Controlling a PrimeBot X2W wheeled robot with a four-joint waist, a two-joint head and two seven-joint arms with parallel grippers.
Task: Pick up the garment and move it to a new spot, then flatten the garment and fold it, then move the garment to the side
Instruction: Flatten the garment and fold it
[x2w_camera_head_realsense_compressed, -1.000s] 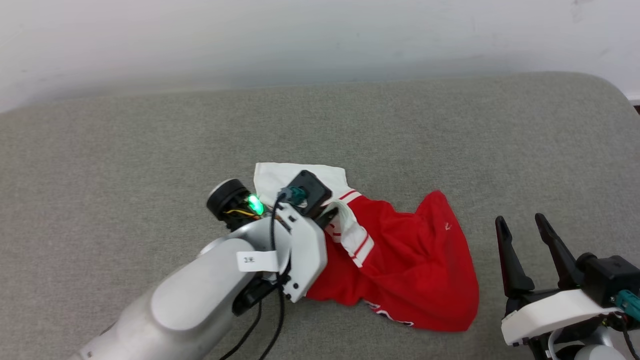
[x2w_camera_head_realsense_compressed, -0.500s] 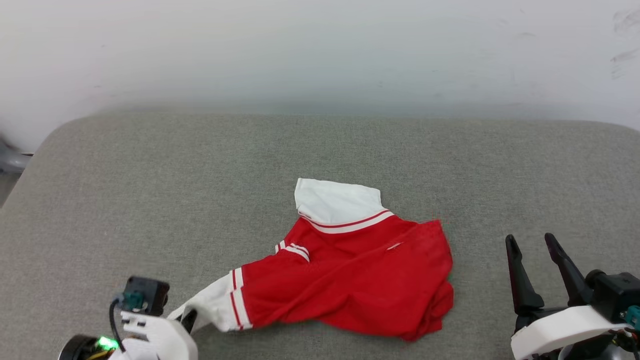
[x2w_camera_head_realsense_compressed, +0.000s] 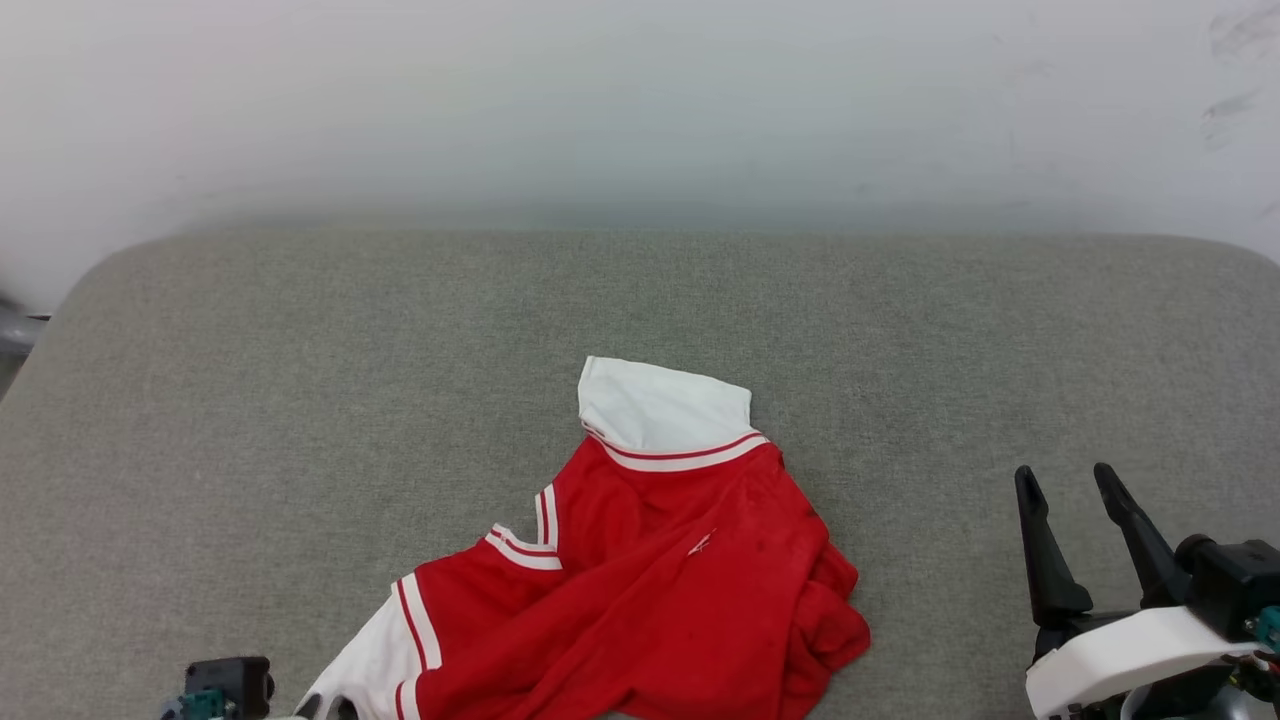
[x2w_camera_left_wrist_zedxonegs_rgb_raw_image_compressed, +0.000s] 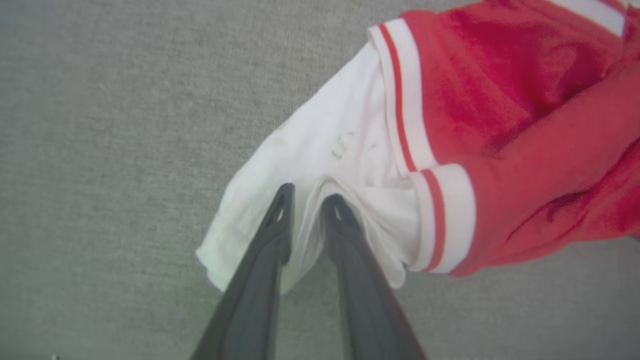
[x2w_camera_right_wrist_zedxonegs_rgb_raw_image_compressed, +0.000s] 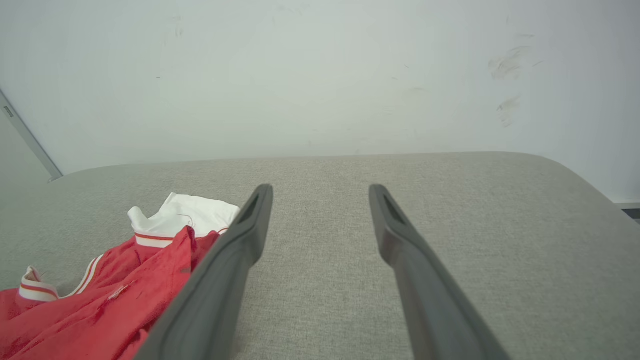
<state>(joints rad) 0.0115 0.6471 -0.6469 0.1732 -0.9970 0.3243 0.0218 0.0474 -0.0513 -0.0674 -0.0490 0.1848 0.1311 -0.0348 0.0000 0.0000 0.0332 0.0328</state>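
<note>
Left wrist view: my left gripper (x2w_camera_left_wrist_zedxonegs_rgb_raw_image_compressed: 306, 202) pinches the white sleeve (x2w_camera_left_wrist_zedxonegs_rgb_raw_image_compressed: 325, 145) of the garment (x2w_camera_left_wrist_zedxonegs_rgb_raw_image_compressed: 500, 125), which lies bunched up on the grey cushion (x2w_camera_left_wrist_zedxonegs_rgb_raw_image_compressed: 100, 150). My right gripper (x2w_camera_right_wrist_zedxonegs_rgb_raw_image_compressed: 320, 200) is wide open and holds nothing. A white wall (x2w_camera_right_wrist_zedxonegs_rgb_raw_image_compressed: 300, 75) stands behind the cushion.

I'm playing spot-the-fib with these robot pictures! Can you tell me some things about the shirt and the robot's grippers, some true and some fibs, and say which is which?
1. The shirt is red with white sleeves. True.
2. The left gripper pinches a white sleeve. True.
3. The right gripper holds the shirt too. False: it is open, holds nothing and is apart from the shirt.
4. The shirt is folded neatly. False: it lies crumpled and bunched up.
5. The shirt lies on a grey cushion. True.
</note>
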